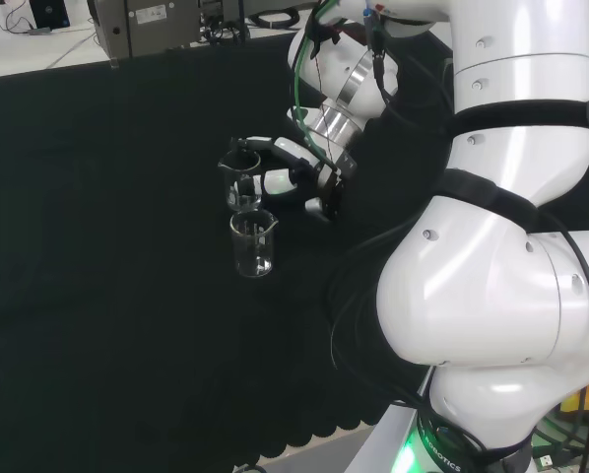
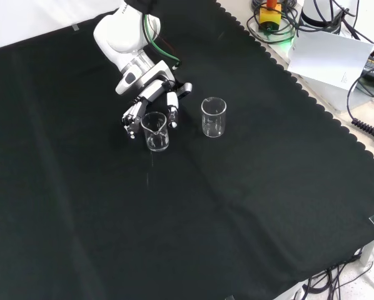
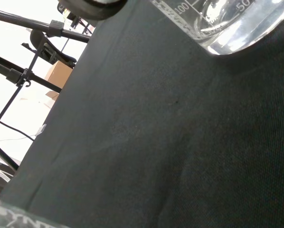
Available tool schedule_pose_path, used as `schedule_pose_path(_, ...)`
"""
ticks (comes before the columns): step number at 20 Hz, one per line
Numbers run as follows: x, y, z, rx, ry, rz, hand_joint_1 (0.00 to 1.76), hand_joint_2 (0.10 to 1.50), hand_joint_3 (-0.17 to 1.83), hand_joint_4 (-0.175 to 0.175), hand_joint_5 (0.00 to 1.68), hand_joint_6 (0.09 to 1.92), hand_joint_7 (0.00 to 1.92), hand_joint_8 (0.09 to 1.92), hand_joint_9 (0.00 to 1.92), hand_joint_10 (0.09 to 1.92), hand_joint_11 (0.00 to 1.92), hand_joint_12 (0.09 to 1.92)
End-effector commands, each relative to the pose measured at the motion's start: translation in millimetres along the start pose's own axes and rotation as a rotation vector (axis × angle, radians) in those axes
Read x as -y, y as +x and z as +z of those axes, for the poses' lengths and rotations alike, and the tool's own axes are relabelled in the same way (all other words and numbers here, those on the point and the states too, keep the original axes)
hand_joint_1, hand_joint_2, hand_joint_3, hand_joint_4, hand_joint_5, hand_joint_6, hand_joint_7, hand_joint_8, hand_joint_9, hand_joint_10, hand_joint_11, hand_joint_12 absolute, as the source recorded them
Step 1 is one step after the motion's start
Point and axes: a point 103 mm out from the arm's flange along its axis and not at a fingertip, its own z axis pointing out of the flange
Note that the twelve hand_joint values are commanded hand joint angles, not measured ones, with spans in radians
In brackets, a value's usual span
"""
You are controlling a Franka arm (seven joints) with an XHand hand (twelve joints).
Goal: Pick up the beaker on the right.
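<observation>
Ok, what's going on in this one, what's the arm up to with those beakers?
The white arm has its hand at one of two clear beakers on the black cloth. In the front view its fingers wrap round the left beaker, which looks to be still standing on the cloth. The other beaker stands apart to its right, untouched. Both look empty.

White graduation marks with the numbers 100 and 50 are being shown on the clear beaker [image 3: 227, 28] in the wrist view. Printing on the arm's base ring and on equipment labels is being seen but cannot be read.
</observation>
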Motion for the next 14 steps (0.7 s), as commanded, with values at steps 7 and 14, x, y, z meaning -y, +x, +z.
schedule_pose_path(7,-9,1,5,-0.023,-0.025,0.000,0.93,0.89,-0.17,-0.025,0.45,0.09,0.34,0.72,0.43,0.61,0.02,1.38)
schedule_pose_path(14,-12,1,10,-0.040,-0.021,-0.007,0.94,0.89,-0.17,-0.019,0.46,0.09,0.34,0.73,0.42,0.60,0.02,1.37)
